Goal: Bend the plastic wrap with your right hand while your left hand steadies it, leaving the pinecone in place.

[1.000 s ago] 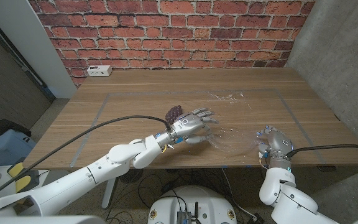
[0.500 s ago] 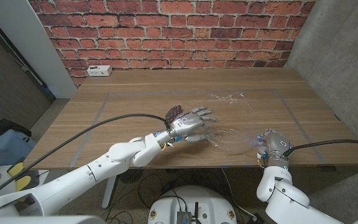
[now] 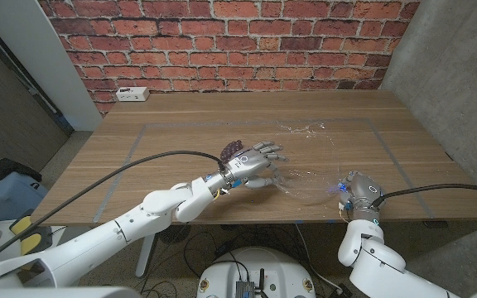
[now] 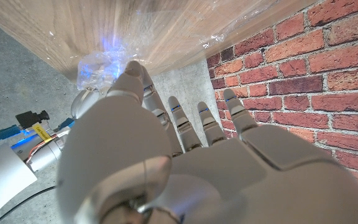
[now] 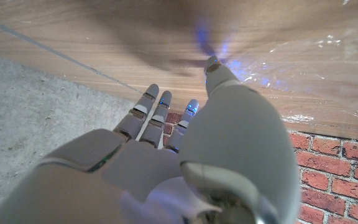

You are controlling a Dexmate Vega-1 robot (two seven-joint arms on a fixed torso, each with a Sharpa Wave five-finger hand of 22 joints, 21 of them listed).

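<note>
Sheet of clear, crinkled plastic wrap (image 3: pixel 305 170) spread over the middle-right of the brown wooden table (image 3: pixel 172 141), reaching from near the far taped line down toward the near edge. Small dark purplish-brown pinecone (image 3: pixel 233 151) just left of the wrap, touching or almost touching the back of the white left hand (image 3: pixel 255 165). Left hand reaching in from the near left, fingers (image 3: pixel 273 152) spread apart and held out over the wrap's left edge; gripping nothing, as far as the head view shows. In the left wrist view, same left hand (image 4: pixel 185 155) with fingers straight and fanned, wrap (image 4: pixel 166 31) catching blue light beyond the fingertips.

White right hand (image 3: pixel 356 192) at the near right edge of the table, at the wrap's near right corner, small blue glow beside it. Possibly pinching the film, but contact too small to make out; hold cannot be told. In the right wrist view, right hand (image 5: pixel 185 155) with fingers extended toward the table, thumb tip up against the glinting wrap (image 5: pixel 303 62).

White power strip (image 3: pixel 131 93) at the far left of the table, against the red brick wall (image 3: pixel 238 41).
</note>
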